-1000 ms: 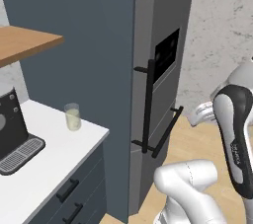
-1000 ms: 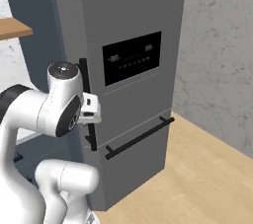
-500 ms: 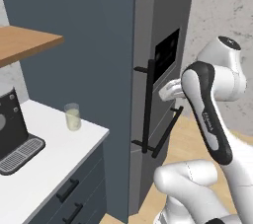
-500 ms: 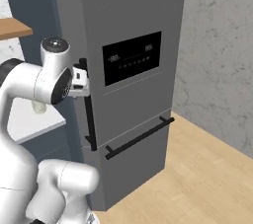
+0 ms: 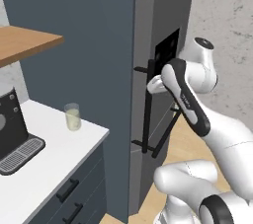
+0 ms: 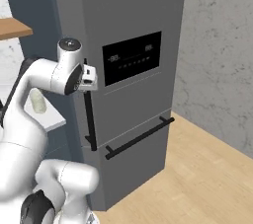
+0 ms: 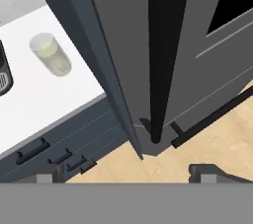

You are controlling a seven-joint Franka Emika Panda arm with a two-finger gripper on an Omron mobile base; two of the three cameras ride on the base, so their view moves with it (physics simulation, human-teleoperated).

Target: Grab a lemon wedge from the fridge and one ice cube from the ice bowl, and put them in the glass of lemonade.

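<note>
Fingers spread wide, the gripper [image 6: 92, 78] sits at the top of the fridge [image 6: 133, 20] door's vertical bar handle [image 6: 89, 119], which runs straight down.

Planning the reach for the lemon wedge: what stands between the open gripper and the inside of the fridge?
The closed upper fridge door does. The gripper, fingers open, is at the vertical bar handle; the door has to swing open first.

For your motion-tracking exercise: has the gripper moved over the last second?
Yes. The gripper has swung up from beside the fridge to its vertical door handle, jaws open.
</note>
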